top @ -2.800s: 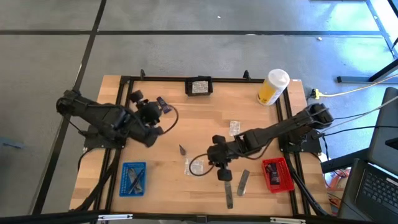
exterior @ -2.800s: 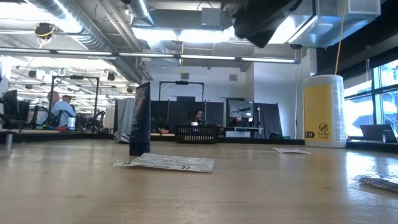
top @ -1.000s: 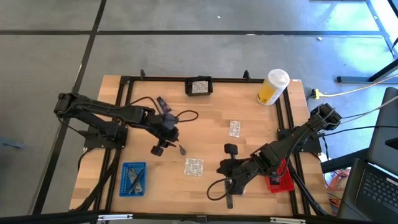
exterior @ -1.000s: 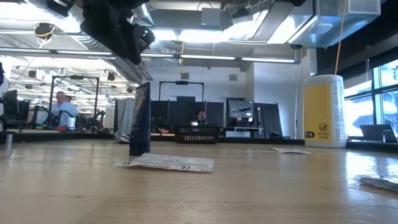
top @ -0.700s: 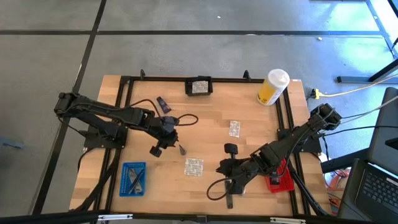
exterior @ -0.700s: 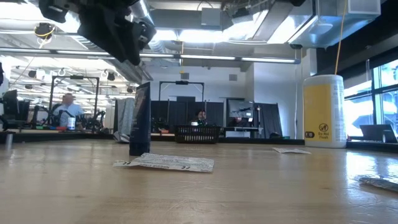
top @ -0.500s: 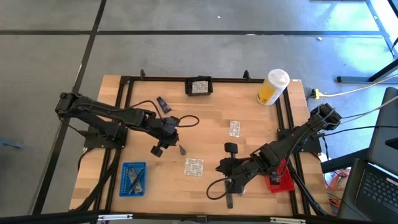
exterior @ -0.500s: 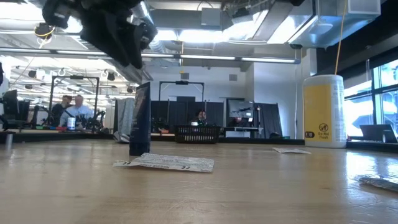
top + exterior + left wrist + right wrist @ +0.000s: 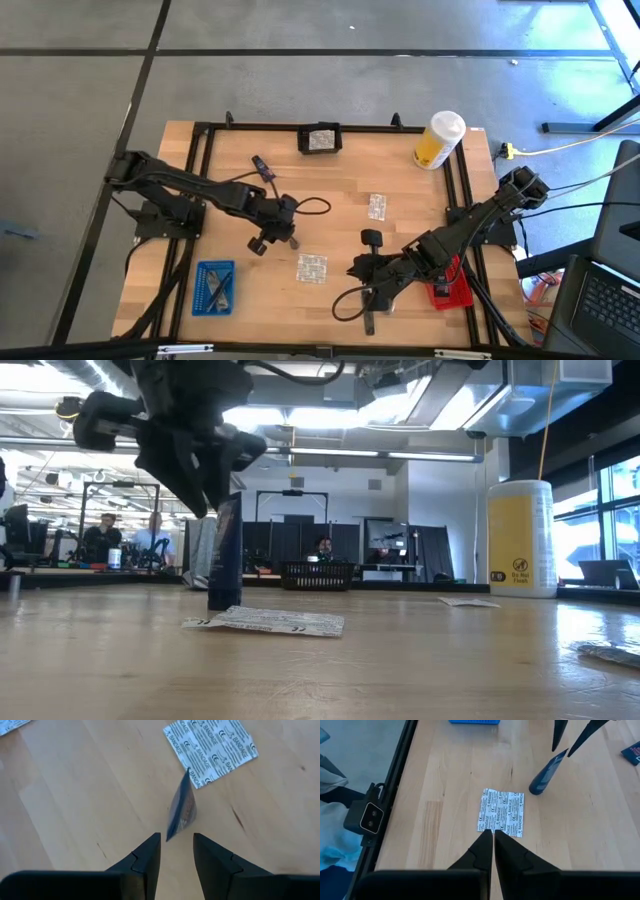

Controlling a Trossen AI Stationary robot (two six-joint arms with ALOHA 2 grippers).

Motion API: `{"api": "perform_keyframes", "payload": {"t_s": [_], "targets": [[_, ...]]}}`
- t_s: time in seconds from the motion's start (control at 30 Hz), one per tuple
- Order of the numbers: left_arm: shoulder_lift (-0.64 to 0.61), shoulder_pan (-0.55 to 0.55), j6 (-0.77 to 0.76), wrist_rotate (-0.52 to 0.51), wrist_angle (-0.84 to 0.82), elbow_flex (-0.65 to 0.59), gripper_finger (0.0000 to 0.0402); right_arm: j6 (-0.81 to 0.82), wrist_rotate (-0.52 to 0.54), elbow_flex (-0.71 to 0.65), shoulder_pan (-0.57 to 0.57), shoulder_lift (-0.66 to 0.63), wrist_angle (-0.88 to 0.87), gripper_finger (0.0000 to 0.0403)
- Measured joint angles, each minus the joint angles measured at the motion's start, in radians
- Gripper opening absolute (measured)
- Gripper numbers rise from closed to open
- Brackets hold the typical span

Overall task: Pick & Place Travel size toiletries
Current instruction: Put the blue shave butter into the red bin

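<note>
Pale wood-plank table (image 9: 330, 180). Left gripper (image 9: 176, 851), fingers spread, hovers over upright dark blue tube (image 9: 181, 810) standing mid-table beside flat square printed foil sachet (image 9: 211, 748). Right gripper (image 9: 493, 841), fingers pressed together, near front edge.

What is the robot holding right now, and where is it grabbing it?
Nothing is held. The left end effector is open above the upright dark tube, not gripping it. The right end effector is shut and empty.
</note>
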Motion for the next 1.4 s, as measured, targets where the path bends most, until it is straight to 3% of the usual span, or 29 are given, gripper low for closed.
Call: {"api": "perform_keyframes", "payload": {"t_s": [0.33, 0.7, 1.03, 1.2, 1.4], "targets": [[0.028, -0.002, 0.066, 0.026, 0.057, 0.000, 0.0093, 0.003, 0.000, 0.000, 0.000, 0.000, 0.002, 0.0020], [0.022, -0.002, 0.060, 0.029, 0.055, 0.000, 0.0009, 0.003, 0.066, 0.000, 0.000, 0.000, 0.002, 0.0020], [0.022, -0.002, -0.218, 0.024, 0.201, 0.000, 0.0003, 0.015, 0.145, 0.000, -0.036, 0.001, 0.022, 0.0023], [0.022, -0.013, -0.223, 0.010, 0.249, 0.039, 0.0003, 0.029, 0.169, 0.000, -0.094, 0.001, 0.032, 0.0050], [0.022, -0.024, -0.213, -0.050, 0.283, 0.111, 0.0003, -0.017, 0.153, 0.000, -0.153, 0.002, 0.041, 0.0111]]}}
